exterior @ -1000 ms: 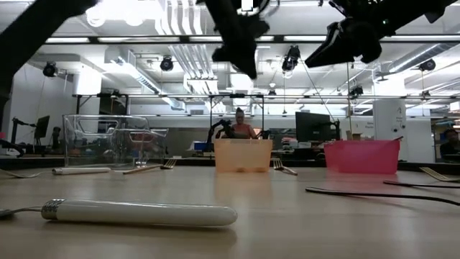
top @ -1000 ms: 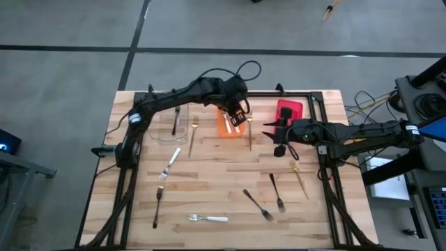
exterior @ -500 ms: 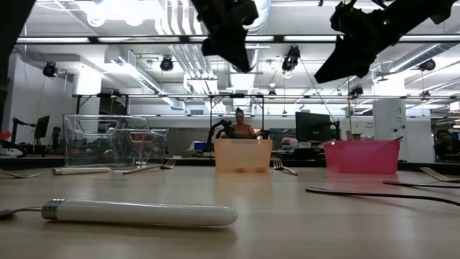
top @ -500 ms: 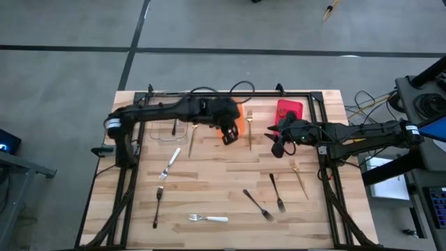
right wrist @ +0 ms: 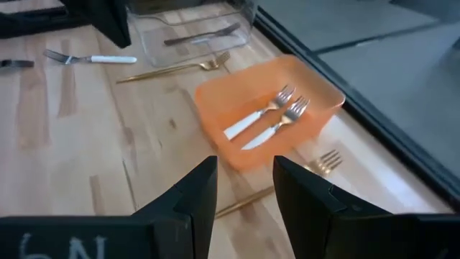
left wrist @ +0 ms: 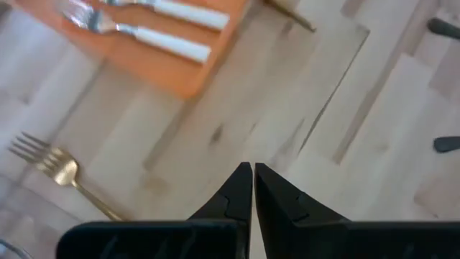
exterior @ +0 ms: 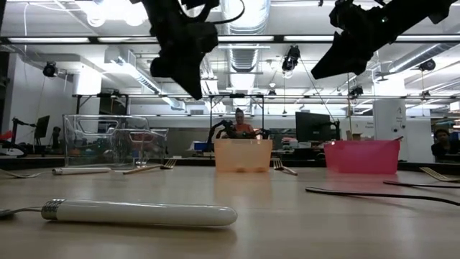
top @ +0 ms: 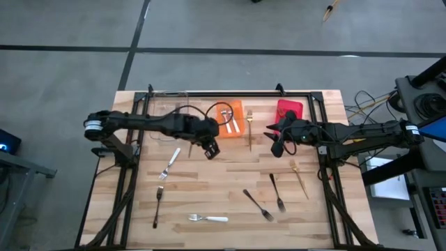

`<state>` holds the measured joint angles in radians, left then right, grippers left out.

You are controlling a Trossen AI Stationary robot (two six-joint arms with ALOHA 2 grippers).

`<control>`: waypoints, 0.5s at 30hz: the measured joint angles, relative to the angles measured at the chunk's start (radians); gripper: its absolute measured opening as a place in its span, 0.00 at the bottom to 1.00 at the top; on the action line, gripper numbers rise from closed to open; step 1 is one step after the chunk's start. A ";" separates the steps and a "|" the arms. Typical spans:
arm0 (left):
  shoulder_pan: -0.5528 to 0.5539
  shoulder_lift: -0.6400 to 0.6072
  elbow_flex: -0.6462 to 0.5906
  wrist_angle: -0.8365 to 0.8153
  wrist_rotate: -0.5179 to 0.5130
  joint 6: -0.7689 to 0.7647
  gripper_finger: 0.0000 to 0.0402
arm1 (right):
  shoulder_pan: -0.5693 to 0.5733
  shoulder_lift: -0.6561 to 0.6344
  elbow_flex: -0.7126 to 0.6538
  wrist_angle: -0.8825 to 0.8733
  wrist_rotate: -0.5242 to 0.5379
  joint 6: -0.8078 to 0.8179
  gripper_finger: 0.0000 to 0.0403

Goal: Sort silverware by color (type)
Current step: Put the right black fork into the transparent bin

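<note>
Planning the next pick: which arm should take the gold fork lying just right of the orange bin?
Right, probably. The right gripper hovers open close beside that gold fork, which shows just past its fingers in its wrist view. The left gripper is shut, empty, on the far side of the orange bin.

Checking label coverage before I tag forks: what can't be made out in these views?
- Red bin: contents hidden. High view: right gripper and arm overlap its edge; low view: wall is opaque.
- Clear bin: left arm crosses it in high view; only one dark fork shows in right wrist view.
- Gold fork: handle cut off by left gripper in left wrist view.
- White-handled fork: tines cut off by low view's edge.
</note>
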<state>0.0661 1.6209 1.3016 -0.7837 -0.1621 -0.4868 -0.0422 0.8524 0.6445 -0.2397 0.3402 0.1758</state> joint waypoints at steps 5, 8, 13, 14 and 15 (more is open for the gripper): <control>-0.002 0.009 -0.043 -0.001 0.024 -0.014 0.00 | 0.000 0.000 0.000 0.021 -0.004 0.033 0.32; -0.001 0.010 -0.058 0.006 0.014 -0.006 0.00 | 0.000 0.000 0.000 0.000 -0.047 0.086 0.32; -0.002 0.010 -0.066 0.008 0.014 0.025 0.00 | 0.000 0.000 0.000 -0.030 -0.223 0.185 0.32; -0.002 0.010 -0.066 0.008 0.014 0.033 0.00 | 0.000 0.000 0.000 -0.036 -0.261 0.216 0.32; -0.002 0.010 -0.067 0.008 0.014 0.040 0.00 | 0.000 0.000 0.000 -0.043 -0.295 0.248 0.32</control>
<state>0.0639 1.6310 1.2343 -0.7761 -0.1486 -0.4472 -0.0418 0.8524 0.6445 -0.2826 0.0452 0.4240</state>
